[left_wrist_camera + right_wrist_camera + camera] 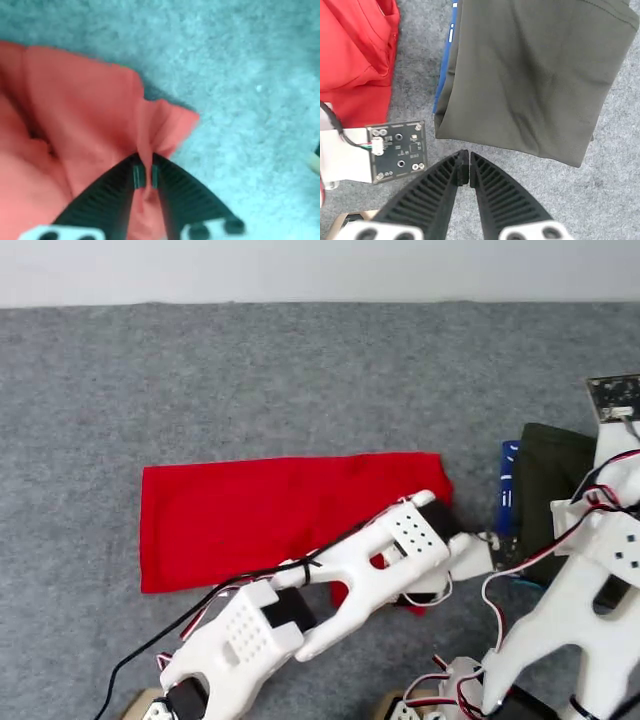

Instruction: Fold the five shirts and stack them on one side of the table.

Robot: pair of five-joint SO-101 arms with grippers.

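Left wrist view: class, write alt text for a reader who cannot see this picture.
The left gripper is pinched shut on a raised fold at the edge of the red shirt. The rest of the shirt lies rumpled on the grey, felt-like table.

Table: grey felt top | red shirt: spread out, centre | dark shirt: folded, right edge, atop blue shirt

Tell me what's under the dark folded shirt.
The edge of a blue garment pokes out beneath the dark shirt; the rest of it, and anything deeper, is covered.
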